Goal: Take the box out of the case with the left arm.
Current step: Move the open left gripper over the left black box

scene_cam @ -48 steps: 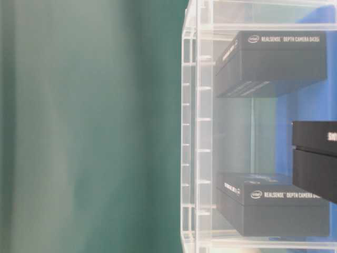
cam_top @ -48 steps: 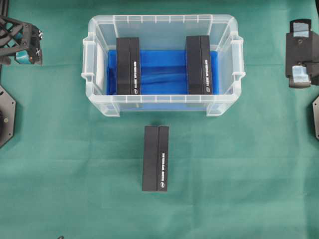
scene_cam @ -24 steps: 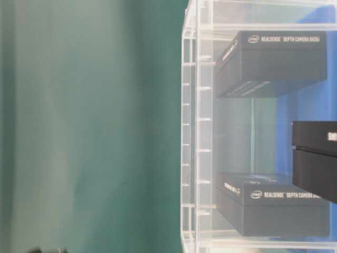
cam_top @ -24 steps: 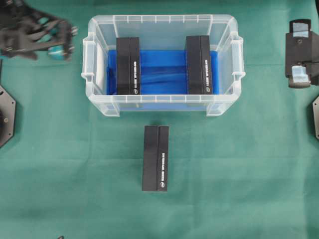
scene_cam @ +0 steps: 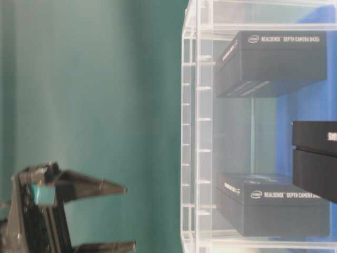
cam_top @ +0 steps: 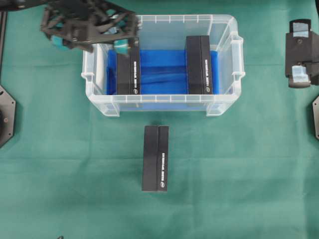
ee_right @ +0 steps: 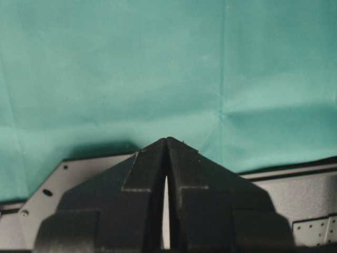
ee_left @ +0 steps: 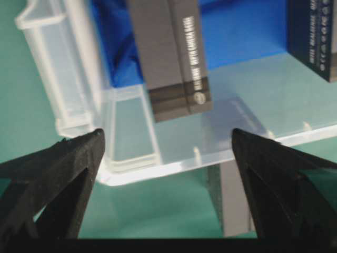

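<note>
Green cloth covers the tabletop; the left claw hangs spread wide and empty over the case corner, the nearest box just beyond it; centre both fingers astride it before descending

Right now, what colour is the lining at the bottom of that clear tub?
Bright blue lining under the black boxes, showing through the clear case. The overhead view shows it best.

Overhead: straight down, far, whole table.
Table-level: low, close, turned sideways.
Shared: case.
</note>
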You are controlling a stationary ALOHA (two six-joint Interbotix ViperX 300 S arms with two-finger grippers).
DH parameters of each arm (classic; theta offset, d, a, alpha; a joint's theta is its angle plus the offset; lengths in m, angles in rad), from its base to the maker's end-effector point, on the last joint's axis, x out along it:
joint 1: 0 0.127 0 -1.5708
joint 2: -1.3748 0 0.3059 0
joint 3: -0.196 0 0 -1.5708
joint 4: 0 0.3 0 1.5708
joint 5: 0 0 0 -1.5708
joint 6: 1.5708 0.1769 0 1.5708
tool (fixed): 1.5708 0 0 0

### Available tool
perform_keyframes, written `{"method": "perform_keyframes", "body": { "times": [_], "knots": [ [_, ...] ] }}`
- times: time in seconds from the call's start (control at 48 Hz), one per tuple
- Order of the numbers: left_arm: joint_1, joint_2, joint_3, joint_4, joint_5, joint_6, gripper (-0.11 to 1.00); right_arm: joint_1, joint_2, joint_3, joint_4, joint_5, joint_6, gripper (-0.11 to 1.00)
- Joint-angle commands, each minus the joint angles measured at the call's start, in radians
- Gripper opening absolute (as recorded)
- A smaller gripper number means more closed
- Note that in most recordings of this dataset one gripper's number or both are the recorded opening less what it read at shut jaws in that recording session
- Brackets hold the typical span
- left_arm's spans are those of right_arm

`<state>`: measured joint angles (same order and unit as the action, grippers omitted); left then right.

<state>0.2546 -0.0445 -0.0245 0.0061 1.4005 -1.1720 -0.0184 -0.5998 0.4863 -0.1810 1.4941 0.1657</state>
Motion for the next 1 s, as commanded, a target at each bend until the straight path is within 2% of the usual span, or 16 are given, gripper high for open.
{"method": "perform_keyframes", "body": {
  "times": [0.0, 0.188, 0.98],
  "knots": [
    [-0.008, 0.009, -0.058, 0.0, 0.009, 0.002, 0.95, 0.0, -0.006, -0.008, 0.002, -0.006, 0.002, 0.0],
    [-0.009, 0.034, -0.089, 0.0, 0.014, 0.002, 0.95, 0.0, -0.008, -0.008, 0.005, -0.006, 0.002, 0.0],
    [-0.011, 0.044, -0.089, 0.0, 0.011, 0.002, 0.95, 0.0, -0.006, -0.008, 0.005, -0.031, 0.002, 0.0]
  ]
}}
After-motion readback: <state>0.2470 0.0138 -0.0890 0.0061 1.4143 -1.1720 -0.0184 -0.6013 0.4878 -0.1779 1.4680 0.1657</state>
